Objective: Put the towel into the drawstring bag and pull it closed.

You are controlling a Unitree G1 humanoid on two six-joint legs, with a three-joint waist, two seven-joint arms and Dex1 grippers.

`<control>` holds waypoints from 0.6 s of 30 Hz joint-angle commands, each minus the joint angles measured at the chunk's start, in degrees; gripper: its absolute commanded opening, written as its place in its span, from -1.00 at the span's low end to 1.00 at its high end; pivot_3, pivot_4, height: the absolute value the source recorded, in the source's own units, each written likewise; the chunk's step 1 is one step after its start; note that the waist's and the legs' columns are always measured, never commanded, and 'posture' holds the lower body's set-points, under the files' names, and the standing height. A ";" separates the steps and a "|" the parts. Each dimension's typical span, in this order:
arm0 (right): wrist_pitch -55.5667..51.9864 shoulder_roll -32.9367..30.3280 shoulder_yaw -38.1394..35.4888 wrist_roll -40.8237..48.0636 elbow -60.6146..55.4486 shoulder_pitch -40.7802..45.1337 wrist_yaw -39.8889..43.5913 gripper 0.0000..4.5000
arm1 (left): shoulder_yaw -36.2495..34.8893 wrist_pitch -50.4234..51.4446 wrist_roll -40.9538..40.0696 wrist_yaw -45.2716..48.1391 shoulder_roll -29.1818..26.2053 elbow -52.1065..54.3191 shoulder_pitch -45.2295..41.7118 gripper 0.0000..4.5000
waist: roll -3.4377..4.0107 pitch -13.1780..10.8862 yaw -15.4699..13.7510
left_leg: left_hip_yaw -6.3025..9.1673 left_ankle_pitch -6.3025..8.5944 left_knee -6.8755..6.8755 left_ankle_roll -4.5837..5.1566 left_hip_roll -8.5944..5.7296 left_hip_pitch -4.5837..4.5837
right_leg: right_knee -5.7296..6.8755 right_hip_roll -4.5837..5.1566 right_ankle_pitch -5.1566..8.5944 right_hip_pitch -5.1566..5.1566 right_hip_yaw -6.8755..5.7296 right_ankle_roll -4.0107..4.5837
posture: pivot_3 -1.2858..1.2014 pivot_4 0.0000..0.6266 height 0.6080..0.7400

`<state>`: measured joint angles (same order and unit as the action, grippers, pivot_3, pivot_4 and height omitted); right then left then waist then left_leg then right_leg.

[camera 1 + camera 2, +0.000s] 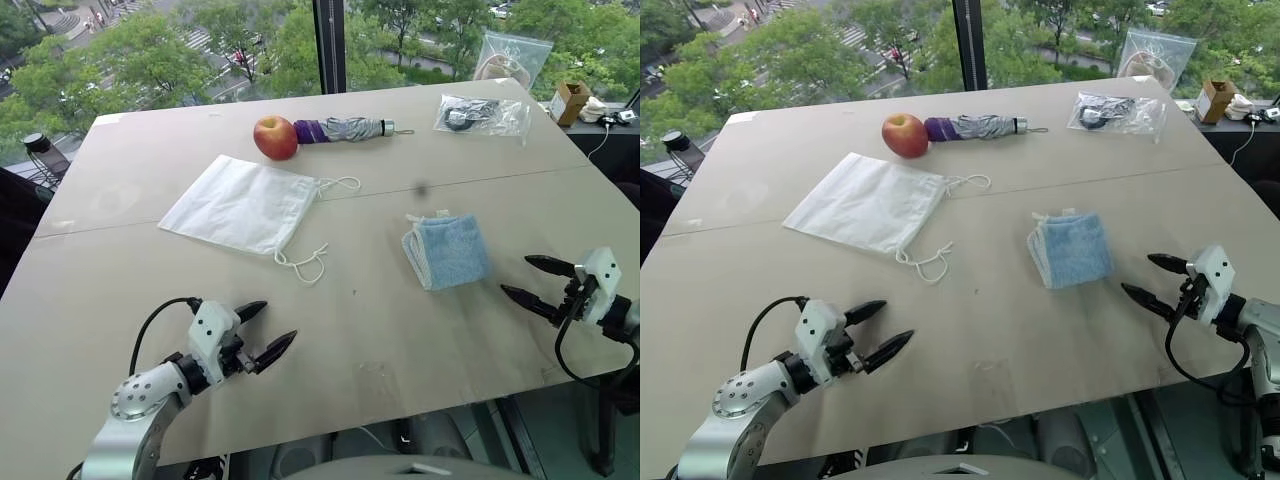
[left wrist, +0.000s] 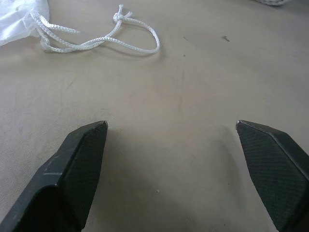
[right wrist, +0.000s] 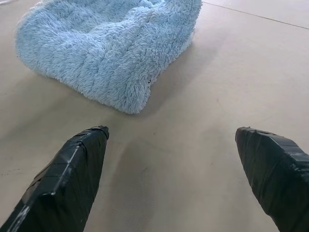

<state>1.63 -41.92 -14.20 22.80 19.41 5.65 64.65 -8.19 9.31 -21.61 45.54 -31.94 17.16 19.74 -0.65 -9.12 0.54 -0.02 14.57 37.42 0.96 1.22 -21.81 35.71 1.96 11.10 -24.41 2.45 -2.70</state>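
Both arms low, jaws spread

We see a beige table (image 1: 120, 300) with a seam running across it. At its far side lies a red apple (image 1: 275, 137), touching the purple end of a folded grey umbrella (image 1: 345, 129) stretched out to its right. Farther right lies a clear plastic bag (image 1: 482, 115) holding something dark. Beyond the table's far right corner, another clear bag (image 1: 512, 57) leans at the window, with a small cardboard box (image 1: 571, 101) near it. Trees (image 1: 150, 55) show through the glass.
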 commanded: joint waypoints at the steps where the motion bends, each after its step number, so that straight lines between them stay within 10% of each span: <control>1: 1.00 -0.54 -0.85 0.58 0.18 1.20 0.98 1.00 | 0.86 1.26 -0.01 0.27 -0.11 -0.93 0.50 0.95 | 0.00 0.00 0.03 | 0.00 0.00 0.00 0.00 0.00 0.00 | 0.00 0.00 0.00 0.00 0.00 0.00 | 0.03 -0.52 1.00; 18: 0.86 -0.20 -0.29 -0.03 0.04 2.07 1.63 1.00 | -2.12 3.51 -6.08 1.15 -0.04 3.54 0.73 0.95 | -0.23 -0.14 0.21 | -0.03 0.00 -0.01 0.00 0.01 -0.04 | 0.00 0.00 0.00 -0.04 0.01 0.00 | 0.03 -0.52 1.00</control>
<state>1.63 -41.25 -13.25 22.18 20.20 6.63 65.86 -9.33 12.29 -26.75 46.51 -31.62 18.79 20.44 -0.89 -9.26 0.76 -0.05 14.57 37.41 0.96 1.23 -21.87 35.72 1.96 11.10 -24.46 2.46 -2.70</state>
